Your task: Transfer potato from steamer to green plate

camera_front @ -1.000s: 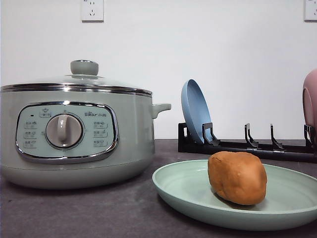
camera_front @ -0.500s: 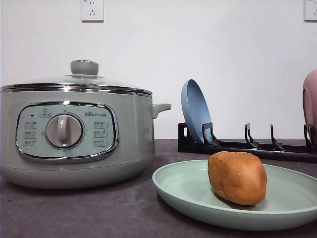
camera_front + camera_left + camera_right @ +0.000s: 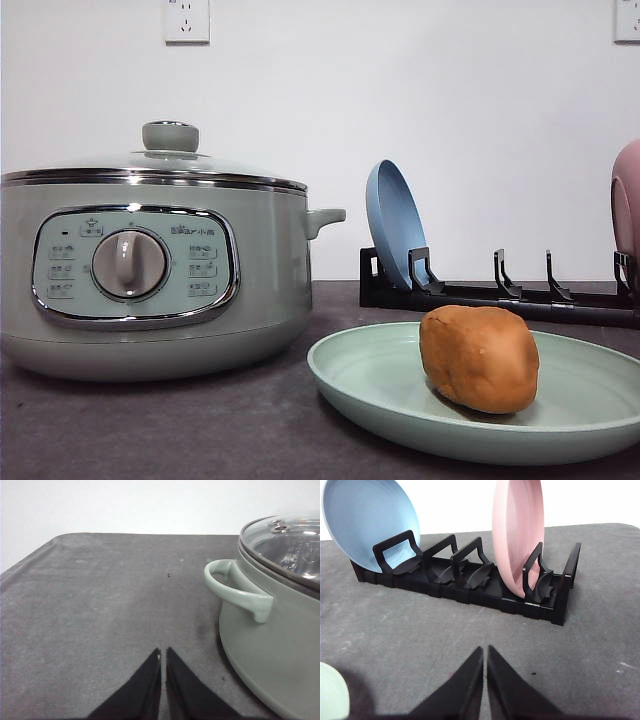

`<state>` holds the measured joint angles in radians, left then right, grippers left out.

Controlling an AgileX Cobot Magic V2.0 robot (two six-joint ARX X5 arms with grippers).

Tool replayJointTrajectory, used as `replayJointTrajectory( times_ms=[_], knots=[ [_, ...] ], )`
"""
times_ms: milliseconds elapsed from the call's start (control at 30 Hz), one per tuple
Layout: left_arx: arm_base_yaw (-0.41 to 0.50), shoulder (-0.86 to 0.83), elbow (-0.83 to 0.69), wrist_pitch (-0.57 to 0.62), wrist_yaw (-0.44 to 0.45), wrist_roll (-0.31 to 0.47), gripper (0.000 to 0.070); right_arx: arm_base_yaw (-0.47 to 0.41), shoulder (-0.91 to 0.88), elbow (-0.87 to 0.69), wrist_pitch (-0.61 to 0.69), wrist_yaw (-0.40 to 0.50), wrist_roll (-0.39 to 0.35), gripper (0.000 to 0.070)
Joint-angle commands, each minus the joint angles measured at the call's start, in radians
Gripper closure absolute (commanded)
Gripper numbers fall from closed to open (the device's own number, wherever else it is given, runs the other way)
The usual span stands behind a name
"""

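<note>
**Potato resting on the green plate, steamer lidded, both grippers closed and empty**

At the left of the front view stands the large round pale sage-green steamer (image 3: 150,270), its chrome-rimmed control panel and central dial facing the camera and its knobbed glass lid (image 3: 170,150) seated on the rim. A side handle juts from its right flank. It sits on the dark grey matted table (image 3: 200,420). In the left wrist view the same pot shows with its curved handle and the domed lid, and the left gripper (image 3: 163,652) hangs low over bare table just beside the pot; its two black fingers are pressed together at the tips with nothing between them.

To the right of the steamer, near the front edge, lies the wide, shallow, pale mint-green plate (image 3: 370,385) with a raised rim. The lumpy oval potato (image 3: 480,358) with smooth orange-brown skin rests on it, a little right of the plate's middle, apart from the steamer.

Behind the plate runs a black slotted dish rack (image 3: 500,292) against the white wall. A round blue plate (image 3: 395,225) stands on edge in its leftmost slot, and a pink dish (image 3: 627,205) stands on edge at the right end. In the right wrist view the right gripper (image 3: 485,652) faces this rack over the table, its black fingers likewise closed tip to tip and holding nothing; a sliver of the green plate shows beside it.
</note>
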<state>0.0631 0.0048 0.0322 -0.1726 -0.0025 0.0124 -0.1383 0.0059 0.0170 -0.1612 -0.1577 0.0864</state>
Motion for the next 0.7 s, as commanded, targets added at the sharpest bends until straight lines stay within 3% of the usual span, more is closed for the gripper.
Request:
replayJointTrajectory(
  times_ms=[0, 667],
  knots=[
    [0.002, -0.002, -0.020, 0.016, -0.002, -0.003, 0.0690, 0.000, -0.002, -0.006, 0.003, 0.000, 0.011, 0.0700],
    [0.002, -0.002, -0.020, 0.016, -0.002, -0.003, 0.0690, 0.000, -0.002, -0.006, 0.003, 0.000, 0.011, 0.0700]
  ],
)
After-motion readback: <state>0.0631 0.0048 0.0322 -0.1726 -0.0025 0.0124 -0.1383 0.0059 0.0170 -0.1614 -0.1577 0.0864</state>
